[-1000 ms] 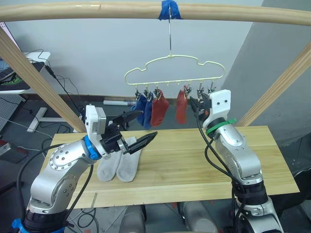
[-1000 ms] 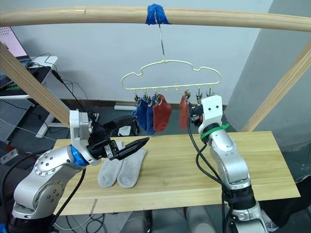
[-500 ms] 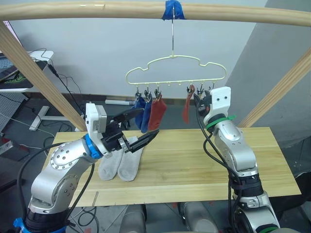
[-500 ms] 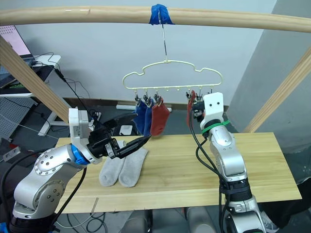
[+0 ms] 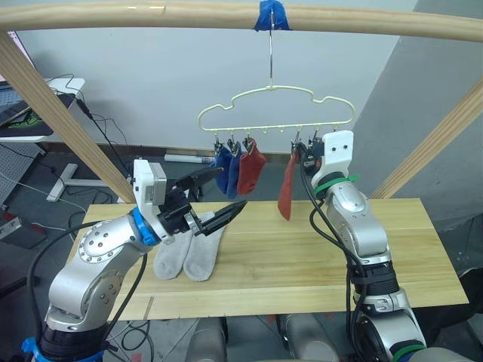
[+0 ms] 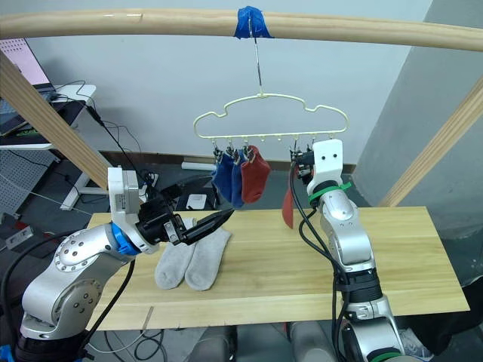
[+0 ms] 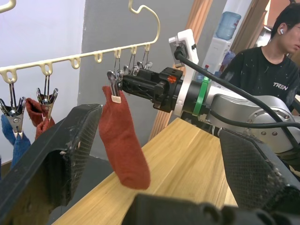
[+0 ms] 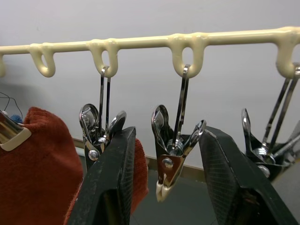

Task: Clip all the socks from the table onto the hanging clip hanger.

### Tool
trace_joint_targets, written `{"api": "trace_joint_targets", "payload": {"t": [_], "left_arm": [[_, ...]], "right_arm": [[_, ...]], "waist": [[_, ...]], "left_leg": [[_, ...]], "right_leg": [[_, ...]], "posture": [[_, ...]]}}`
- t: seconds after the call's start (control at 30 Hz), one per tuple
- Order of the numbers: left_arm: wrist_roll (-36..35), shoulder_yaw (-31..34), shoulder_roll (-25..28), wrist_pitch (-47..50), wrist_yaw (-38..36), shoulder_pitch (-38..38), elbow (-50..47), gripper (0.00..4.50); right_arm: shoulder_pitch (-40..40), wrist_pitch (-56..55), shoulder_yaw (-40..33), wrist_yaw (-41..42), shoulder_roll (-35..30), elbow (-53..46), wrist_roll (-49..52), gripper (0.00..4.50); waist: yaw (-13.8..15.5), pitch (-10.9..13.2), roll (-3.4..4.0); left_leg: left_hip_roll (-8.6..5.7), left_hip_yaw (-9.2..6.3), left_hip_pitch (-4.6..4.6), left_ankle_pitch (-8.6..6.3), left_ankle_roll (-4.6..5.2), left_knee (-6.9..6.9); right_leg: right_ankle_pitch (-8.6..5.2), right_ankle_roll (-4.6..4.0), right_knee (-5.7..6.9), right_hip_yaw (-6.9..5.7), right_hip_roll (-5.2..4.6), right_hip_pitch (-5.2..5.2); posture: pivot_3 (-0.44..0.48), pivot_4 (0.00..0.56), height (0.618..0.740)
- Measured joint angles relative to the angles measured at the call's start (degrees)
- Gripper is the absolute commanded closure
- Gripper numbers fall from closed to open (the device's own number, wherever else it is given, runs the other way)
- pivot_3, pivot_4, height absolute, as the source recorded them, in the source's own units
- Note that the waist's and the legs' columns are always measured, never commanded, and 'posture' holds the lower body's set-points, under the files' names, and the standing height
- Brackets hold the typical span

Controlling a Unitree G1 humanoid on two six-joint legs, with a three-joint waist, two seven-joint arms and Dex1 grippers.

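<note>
Two blue socks (image 5: pixel 226 169), half hidden behind rust sock (image 5: pixel 251 167).

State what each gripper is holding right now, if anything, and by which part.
Neither holds anything. The left gripper is open. The right gripper is open with an empty clip between its fingers, beside the clipped red sock.

behind everything i see a plain pale wall (image 5: pixel 151 83), with a grey panel (image 5: pixel 423 98) angled in on the right. a frame of round wooden poles (image 5: pixel 136 15) crosses overhead, blue tape (image 5: pixel 269 13) wrapped round the top bar. the floor (image 5: pixel 45 207) is dark grey, with black cables (image 5: pixel 102 139) trailing along the skirting. a person in a black t-shirt (image 7: pixel 269 70) sits near a water cooler bottle (image 7: pixel 228 26).
</note>
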Motion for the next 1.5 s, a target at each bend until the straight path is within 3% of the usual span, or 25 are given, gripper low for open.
{"api": "trace_joint_targets", "payload": {"t": [0.87,1.0,1.1,1.33,1.5], "left_arm": [[1.8,-0.1,-1.4,-0.1,0.0,-0.6,0.1,0.00],[2.0,-0.2,-1.4,-0.1,0.0,-0.6,0.1,0.00],[2.1,-0.2,-1.5,-0.1,-0.1,-0.6,0.1,0.00],[2.4,-0.4,-2.3,-0.2,-0.3,-0.5,0.1,0.00],[4.3,-1.6,-1.4,0.4,-0.7,2.5,1.9,0.00]], "right_arm": [[-4.4,-1.2,-2.7,-1.0,5.7,4.9,2.4,2.39],[-4.6,-1.2,-2.8,-0.9,5.8,5.0,2.5,3.65],[-4.7,-1.2,-2.8,-0.9,5.9,5.0,2.5,4.28],[-4.6,-0.7,-3.1,0.4,5.0,4.8,3.4,4.32],[-4.6,4.5,-4.2,5.8,2.3,2.4,8.4,4.32]], "waist": [[0.2,0.0,0.02],[0.2,0.0,0.02],[0.2,0.0,0.02],[0.2,0.0,0.02],[0.1,0.0,0.02]], "left_leg": [[0.00,-0.01,0.00,0.00,0.00,0.00],[0.00,-0.01,0.00,0.00,0.00,0.00],[0.00,-0.01,-0.01,0.00,0.00,0.00],[0.00,-0.01,-0.01,0.00,0.00,0.00],[0.00,-0.01,0.00,0.00,0.00,-0.01]], "right_leg": [[0.04,-0.07,0.00,-0.01,0.00,0.00],[0.04,-0.06,0.00,-0.01,0.00,0.00],[0.04,-0.07,0.00,-0.01,0.00,0.00],[0.04,-0.07,0.00,-0.01,0.00,0.00],[0.04,-0.07,0.00,-0.01,0.00,0.00]], "posture": [[-0.042,0.208,0.740],[-0.044,0.207,0.740],[-0.045,0.204,0.740],[-0.056,0.201,0.740],[-0.077,0.202,0.740]]}}
